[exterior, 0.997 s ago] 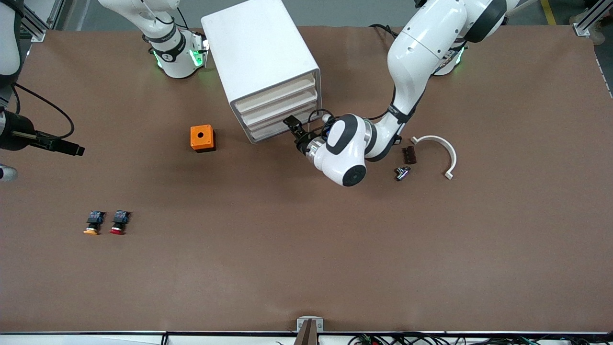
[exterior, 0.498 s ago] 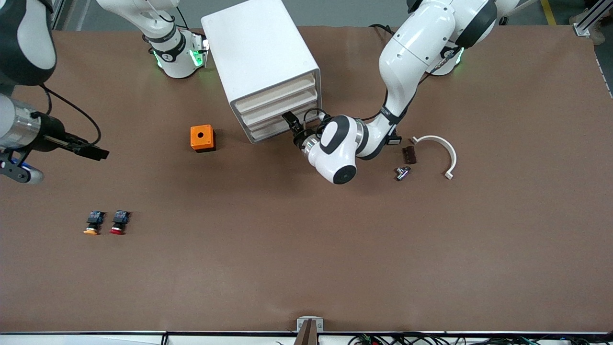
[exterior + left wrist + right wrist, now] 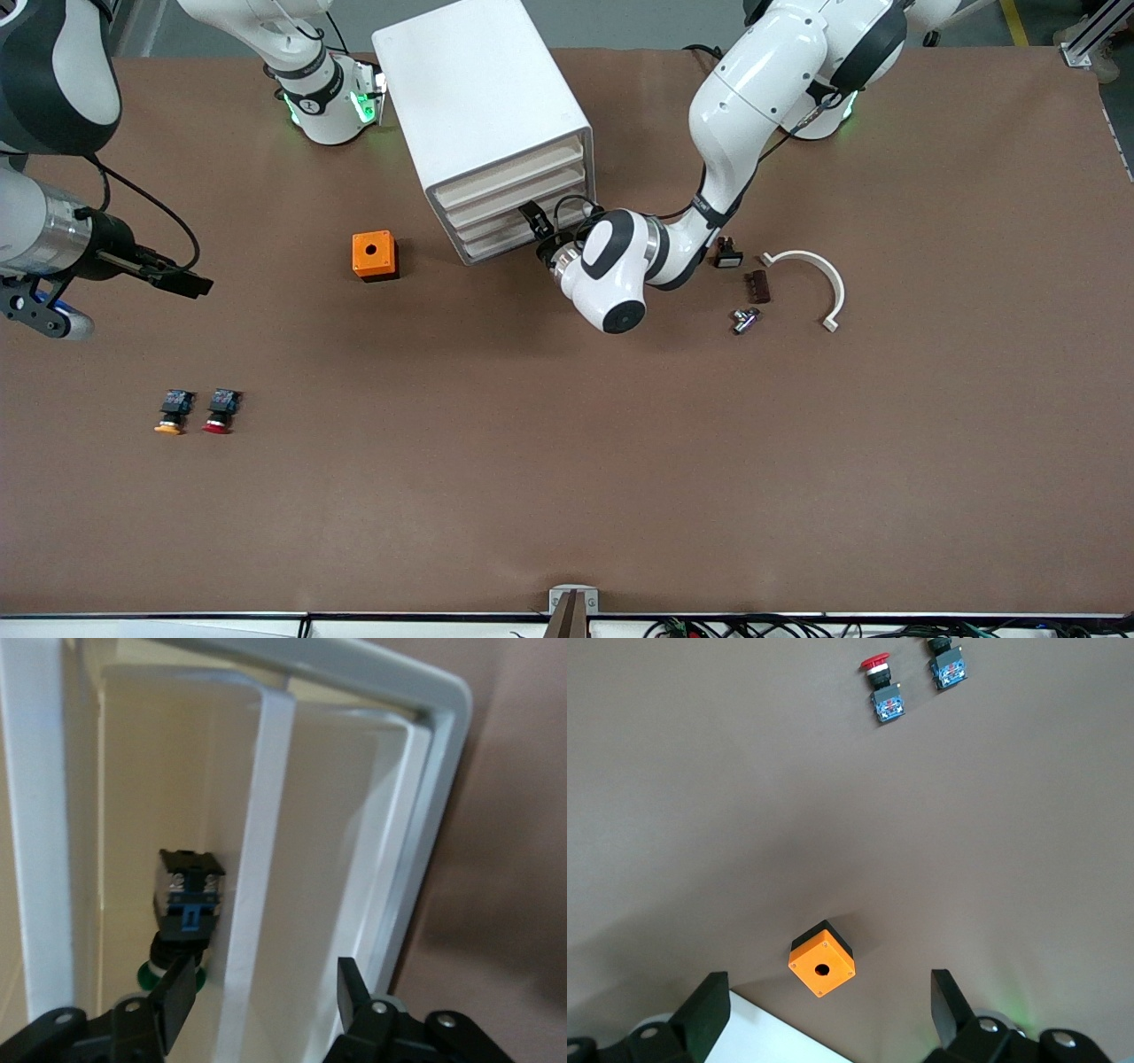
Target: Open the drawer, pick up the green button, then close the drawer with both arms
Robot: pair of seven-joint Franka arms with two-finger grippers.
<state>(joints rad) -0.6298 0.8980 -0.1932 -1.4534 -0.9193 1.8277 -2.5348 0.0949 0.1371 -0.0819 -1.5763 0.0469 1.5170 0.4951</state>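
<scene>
The white cabinet (image 3: 478,89) stands toward the robots' bases. Its lowest drawer (image 3: 509,239) shows a cream front. My left gripper (image 3: 534,221) is at that front. In the left wrist view its jaws (image 3: 264,992) are open on either side of the drawer's white front lip (image 3: 257,859), with a gap at each finger. The green-capped button (image 3: 184,904) lies inside the drawer close to one finger. My right gripper (image 3: 195,285) hangs open over the table toward the right arm's end. In its own view (image 3: 828,1005) nothing is between the fingers.
An orange box (image 3: 374,255) with a hole sits beside the cabinet. An orange-capped button (image 3: 173,413) and a red-capped button (image 3: 220,412) lie nearer the front camera. A white curved piece (image 3: 834,276), a brown part (image 3: 756,286) and a metal part (image 3: 744,319) lie toward the left arm's end.
The left gripper has moved in onto the lowest drawer's front and its jaws have narrowed. The right arm has swung in from the table's edge toward the orange box.
</scene>
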